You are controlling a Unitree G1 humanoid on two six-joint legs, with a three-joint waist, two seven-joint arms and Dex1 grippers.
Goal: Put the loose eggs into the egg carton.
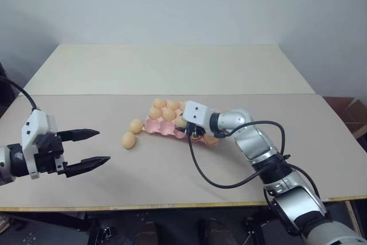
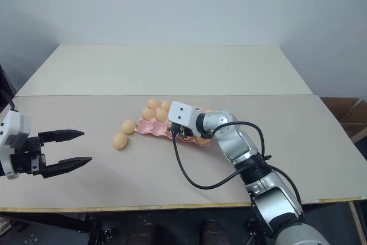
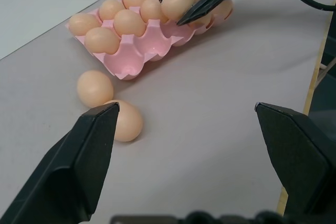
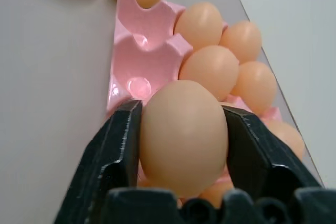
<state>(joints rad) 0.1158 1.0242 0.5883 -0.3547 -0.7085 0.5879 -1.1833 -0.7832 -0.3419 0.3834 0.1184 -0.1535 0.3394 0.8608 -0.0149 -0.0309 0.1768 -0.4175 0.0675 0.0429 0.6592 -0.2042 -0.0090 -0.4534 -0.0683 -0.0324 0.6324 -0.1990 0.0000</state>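
Observation:
The pink egg carton (image 1: 156,125) lies mid-table with several pale orange eggs in its cups; some near cups (image 4: 137,65) are bare. My right gripper (image 4: 181,111) hovers over the carton's near side, shut on an egg (image 3: 177,2) pinched between its two black fingers. Two loose eggs (image 1: 136,125) (image 1: 128,140) rest on the table just left of the carton, close together. Well to the left of them, my left gripper (image 1: 102,146) stands open and holds nothing, its fingers pointing toward them.
A second, lighter table (image 1: 166,67) adjoins at the back along a seam. The front table edge (image 1: 172,203) runs below both arms. A black cable (image 1: 198,167) loops from my right wrist over the tabletop.

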